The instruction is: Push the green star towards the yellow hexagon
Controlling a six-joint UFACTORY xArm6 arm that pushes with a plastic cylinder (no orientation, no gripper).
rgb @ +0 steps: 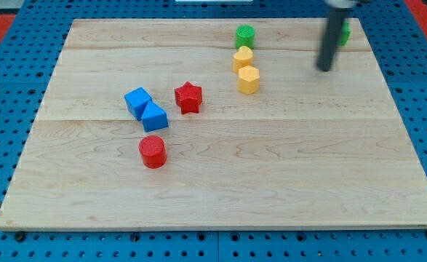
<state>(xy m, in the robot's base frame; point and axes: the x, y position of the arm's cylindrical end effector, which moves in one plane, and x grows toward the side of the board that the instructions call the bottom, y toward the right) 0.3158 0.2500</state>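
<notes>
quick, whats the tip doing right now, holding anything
My tip: no gripper, holds nothing; it sits at the view's top right, just below-left of the green star, right of the yellow hexagon.

hexagon [249,79] | heart [243,57] touching, above | cylinder [245,35] beyond that | tip [324,69] right | star [188,97] left, cubes [145,108] further left

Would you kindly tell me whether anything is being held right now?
Nothing is held: my tip stands free on the board, just below the green block partly hidden behind the rod.
</notes>
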